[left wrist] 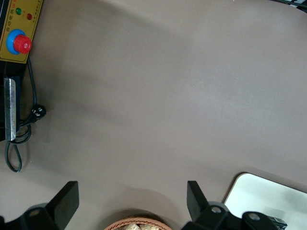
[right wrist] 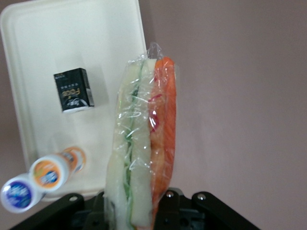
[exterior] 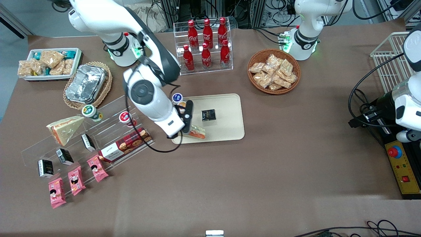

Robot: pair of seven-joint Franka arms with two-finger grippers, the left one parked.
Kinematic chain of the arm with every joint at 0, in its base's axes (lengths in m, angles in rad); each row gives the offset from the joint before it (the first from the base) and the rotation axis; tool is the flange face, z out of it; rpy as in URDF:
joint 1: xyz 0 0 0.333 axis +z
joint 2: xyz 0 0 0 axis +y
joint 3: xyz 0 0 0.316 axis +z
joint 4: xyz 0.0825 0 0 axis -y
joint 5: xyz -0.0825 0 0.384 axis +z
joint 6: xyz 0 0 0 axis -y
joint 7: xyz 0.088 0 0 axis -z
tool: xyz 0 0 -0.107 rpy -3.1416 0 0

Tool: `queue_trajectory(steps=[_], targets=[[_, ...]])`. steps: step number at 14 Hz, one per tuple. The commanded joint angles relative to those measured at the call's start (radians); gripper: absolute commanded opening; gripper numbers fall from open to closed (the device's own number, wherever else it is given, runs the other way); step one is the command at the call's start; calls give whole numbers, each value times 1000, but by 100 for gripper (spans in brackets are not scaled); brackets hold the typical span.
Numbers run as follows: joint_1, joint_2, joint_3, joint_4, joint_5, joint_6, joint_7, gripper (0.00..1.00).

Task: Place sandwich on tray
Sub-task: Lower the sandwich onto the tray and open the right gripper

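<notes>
The gripper (exterior: 188,126) hangs over the tray's (exterior: 230,131) near edge, at the corner toward the working arm, its fingers closed on the wrapped sandwich (right wrist: 144,143), which stands on edge between them, orange and green filling showing. On the tray (right wrist: 72,43) lie a small black carton (right wrist: 73,89) and an orange-capped cup (right wrist: 53,170); a blue-capped cup (right wrist: 17,194) sits at its rim. A second wedge sandwich (exterior: 65,129) rests on the clear rack (exterior: 108,128), toward the working arm's end of the table.

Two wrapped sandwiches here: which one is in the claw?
The sandwich over the tray edge, clamped upright in the claw. The second sandwich lies flat on the acrylic rack, untouched.
</notes>
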State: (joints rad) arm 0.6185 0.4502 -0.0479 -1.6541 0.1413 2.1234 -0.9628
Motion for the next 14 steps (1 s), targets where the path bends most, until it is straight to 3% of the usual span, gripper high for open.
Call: queue_trajectory(steps=[1, 3, 14], targets=[[21, 86, -12, 17, -5, 93, -109, 0], [29, 131, -12, 14, 0, 130, -195, 0], [116, 199, -15, -4, -11, 181, -241, 0]])
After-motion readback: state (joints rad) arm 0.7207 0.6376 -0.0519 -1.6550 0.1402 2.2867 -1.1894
